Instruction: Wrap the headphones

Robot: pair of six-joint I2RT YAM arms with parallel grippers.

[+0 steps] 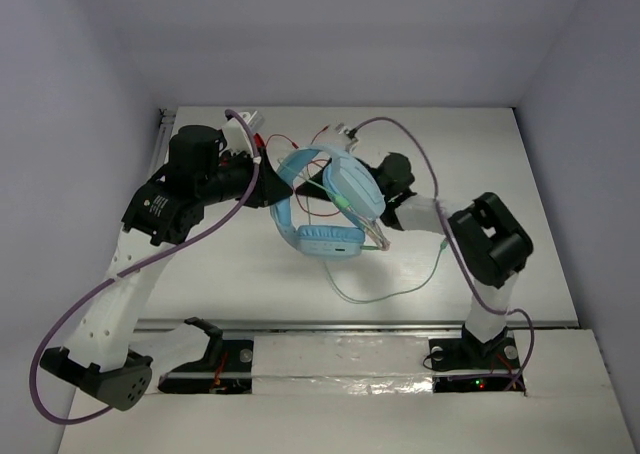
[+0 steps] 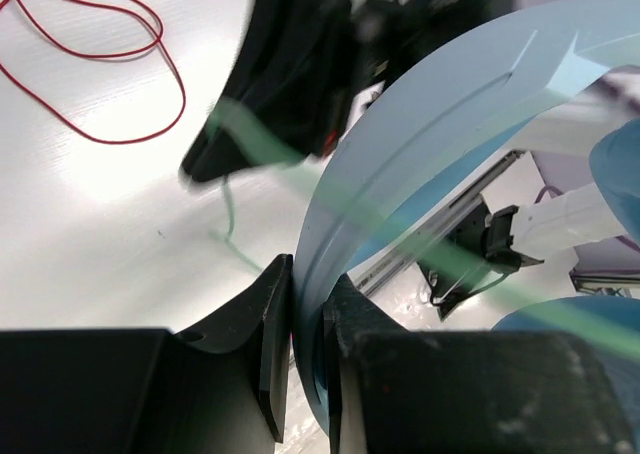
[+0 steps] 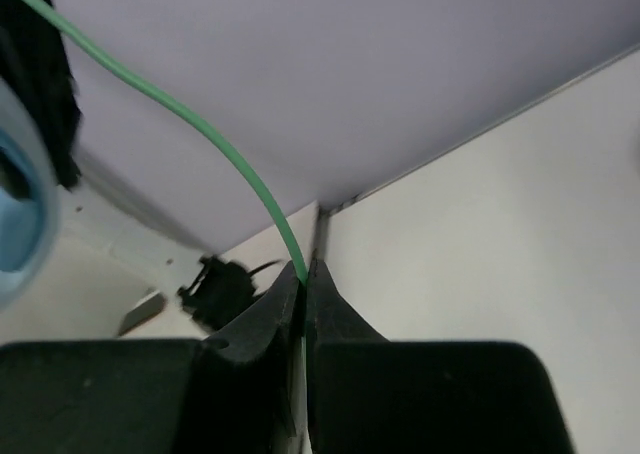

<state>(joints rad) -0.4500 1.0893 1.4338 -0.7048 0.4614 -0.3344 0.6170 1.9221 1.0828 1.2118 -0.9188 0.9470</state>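
headphones (image 1: pixel 331 240), light blue, hang lifted above the white surface (image 1: pixel 250 279) between the two arms in the top view, with one oval ear cup (image 1: pixel 352 190) tilted up toward the right arm and the other lower and nearer the bases. the left claw (image 1: pixel 272 181) meets the wide headband (image 1: pixel 300 162) from the left side, and the right claw (image 1: pixel 388 176) sits just behind the upper cup. the thin pale green cable (image 1: pixel 400 292) droops in a loose loop onto the surface at the right, and a red cable (image 1: pixel 285 142) lies at the far side. in the left wrist view, the left claw (image 2: pixel 308 286) is clamped on the edge of the headband (image 2: pixel 440 104), which arcs up and to the right; a blurred green cable (image 2: pixel 400 244) crosses in front, and the red cable (image 2: pixel 100 74) curls on the surface (image 2: pixel 100 224) beyond. in the right wrist view, the right claw (image 3: pixel 305 274) is pinched closed on the green cable (image 3: pixel 200 124), which rises leftward against the grey wall (image 3: pixel 350 64), with a blue ear cup (image 3: pixel 18 209) at the left edge.
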